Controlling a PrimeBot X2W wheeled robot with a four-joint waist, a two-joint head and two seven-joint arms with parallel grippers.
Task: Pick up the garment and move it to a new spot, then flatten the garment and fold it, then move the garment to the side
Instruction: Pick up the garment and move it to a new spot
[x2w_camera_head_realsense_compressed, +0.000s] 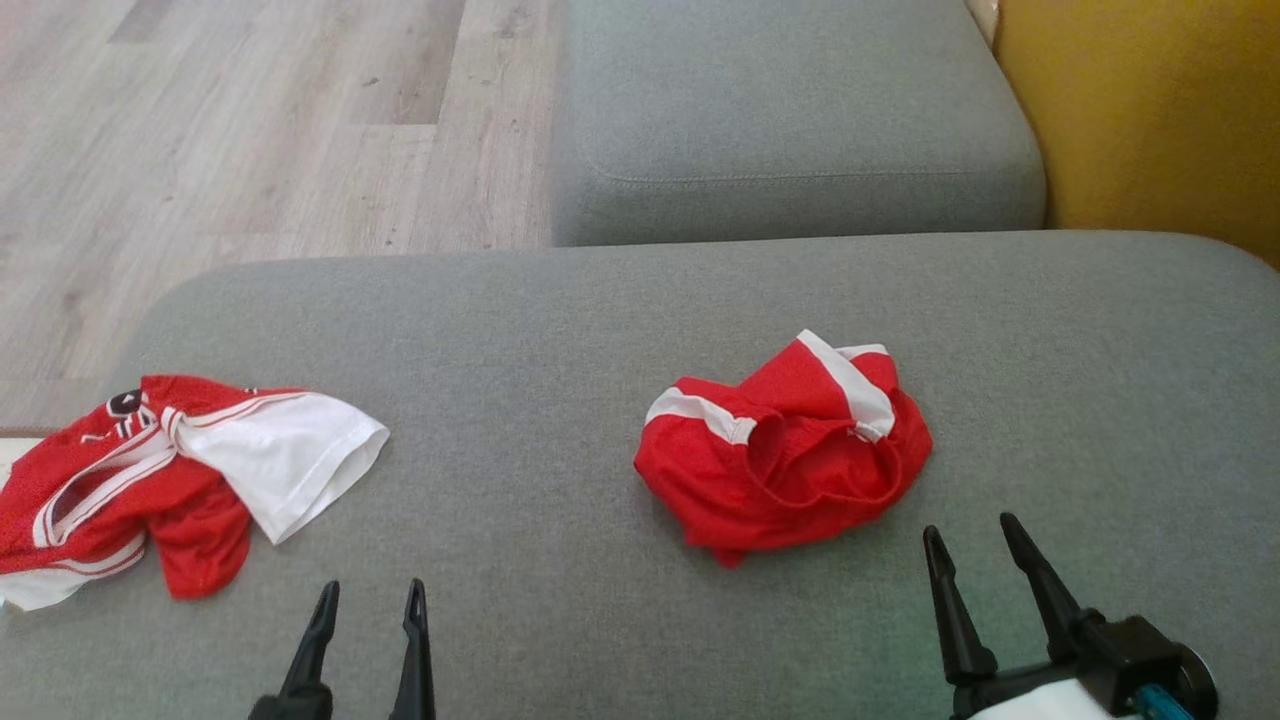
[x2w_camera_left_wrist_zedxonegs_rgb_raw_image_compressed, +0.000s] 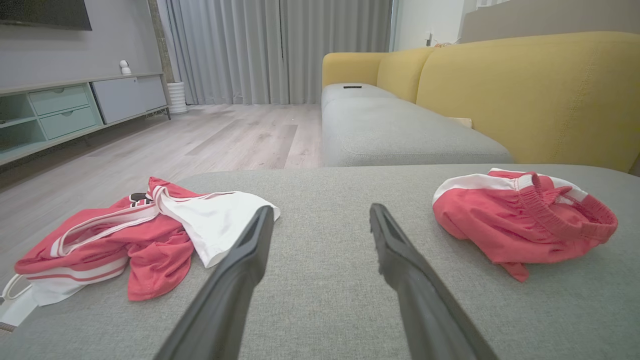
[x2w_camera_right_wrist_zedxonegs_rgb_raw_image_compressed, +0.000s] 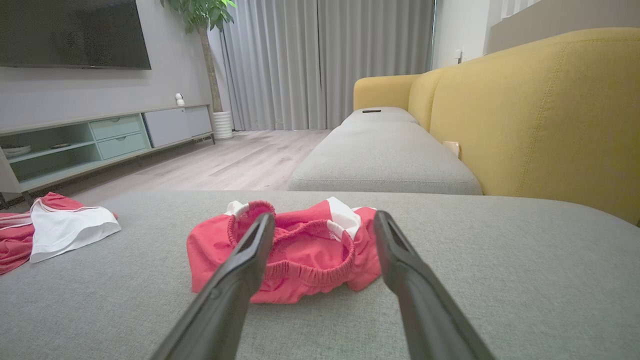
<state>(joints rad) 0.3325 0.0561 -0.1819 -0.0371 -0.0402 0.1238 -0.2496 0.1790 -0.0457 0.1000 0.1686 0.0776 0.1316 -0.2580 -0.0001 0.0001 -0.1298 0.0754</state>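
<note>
The red shorts (x2w_camera_head_realsense_compressed: 785, 450) lie crumpled in a loose heap near the middle of the grey seat cushion (x2w_camera_head_realsense_compressed: 600, 330), the elastic waistband gaping upward and white side stripes showing on the far edge. The right hand (x2w_camera_head_realsense_compressed: 970, 525) hovers just beside them on the near right, its two dark fingers spread wide and holding nothing; the fingertips point toward the heap's near right corner without touching it. In the right wrist view the shorts (x2w_camera_right_wrist_zedxonegs_rgb_raw_image_compressed: 310, 250) sit straight ahead, framed between the two open fingers (the waistband loop lies almost on the centre line).

The left hand (x2w_camera_head_realsense_compressed: 372, 590) hangs over bare cushion at the lower left, its fingers also apart and empty, and well apart from the shorts, which lie off to its right. In the left wrist view the shorts (x2w_camera_left_wrist_zedxonegs_rgb_raw_image_compressed: 510, 225) appear beyond the right finger. A red and white jersey (x2w_camera_head_realsense_compressed: 180, 470) lies rumpled at the cushion's left edge, just to the left of this hand. Behind the cushion are a second grey seat (x2w_camera_head_realsense_compressed: 790, 110), a yellow backrest (x2w_camera_head_realsense_compressed: 1150, 110) and pale wooden floor (x2w_camera_head_realsense_compressed: 250, 130).
</note>
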